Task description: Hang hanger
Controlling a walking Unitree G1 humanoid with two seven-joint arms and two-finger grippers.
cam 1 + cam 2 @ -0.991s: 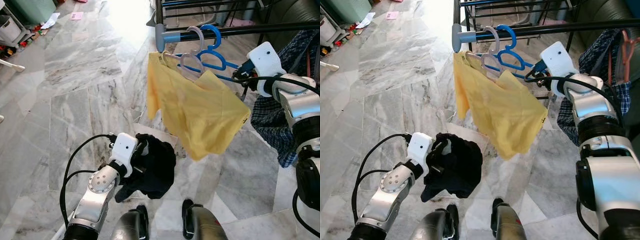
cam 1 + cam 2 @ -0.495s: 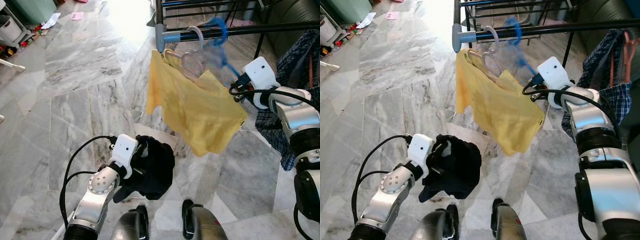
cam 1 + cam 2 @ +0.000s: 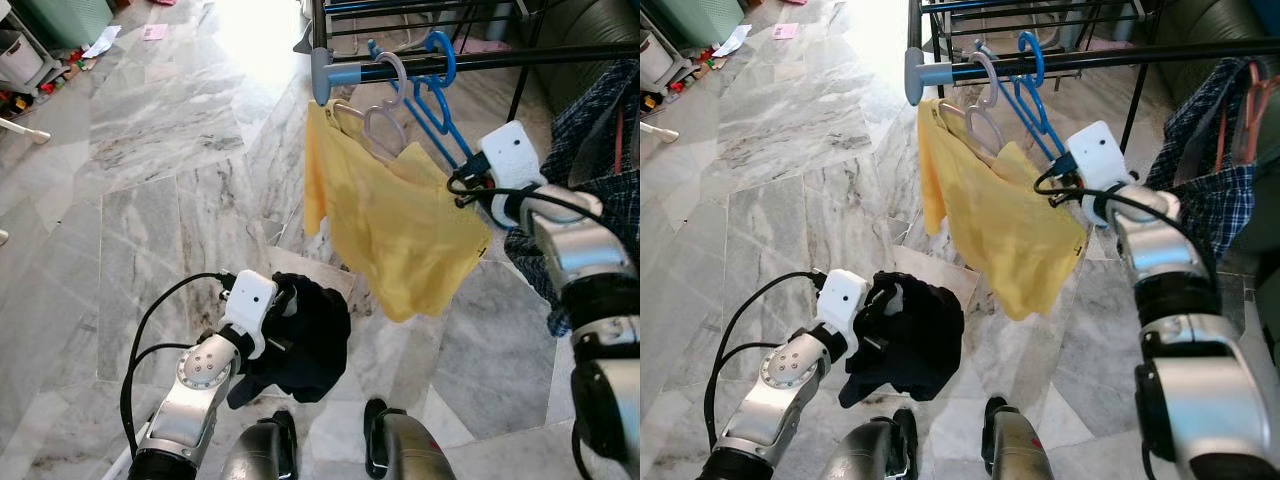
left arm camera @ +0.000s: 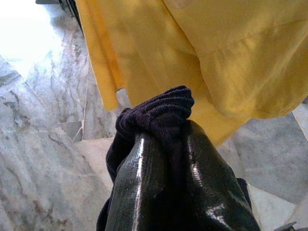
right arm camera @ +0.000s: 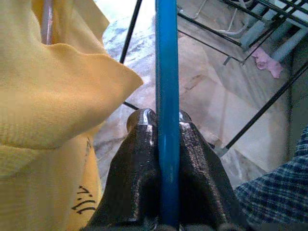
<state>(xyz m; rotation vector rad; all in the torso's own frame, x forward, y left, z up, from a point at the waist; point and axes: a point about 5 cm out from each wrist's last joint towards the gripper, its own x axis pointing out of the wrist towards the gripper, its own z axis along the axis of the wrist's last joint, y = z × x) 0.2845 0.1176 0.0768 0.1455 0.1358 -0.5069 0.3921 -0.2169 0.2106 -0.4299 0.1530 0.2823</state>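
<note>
Grey-veined marble floor (image 3: pixel 150 180) spreads wide and bare to the robot's left, with clutter only at its far left edge. Ahead, a dark horizontal rail (image 3: pixel 540 58) of a drying rack crosses the upper part of the head views and ends in a grey cap (image 3: pixel 322 76). Just beside that cap a pale hanger (image 3: pixel 385 110) hooks over the rail and carries a yellow garment (image 3: pixel 400 225), which hangs down and slants toward the robot's right. Next along the rail sits the blue hanger (image 3: pixel 432 85), its hook over the bar and its body tilted down to the right gripper (image 5: pixel 163 159). In the right wrist view that gripper's two black fingers (image 5: pixel 137 163) are pressed tight on either side of the blue hanger's straight bar, with the yellow garment's edge just beside them. Further right on the rack a blue checked cloth (image 3: pixel 1215 195) hangs near the right arm, leaving little room on that side. Low on the left, the left gripper (image 4: pixel 163 159) is clamped on a bunched black garment (image 3: pixel 310 340), held above the floor and below the yellow garment's lower hem.
</note>
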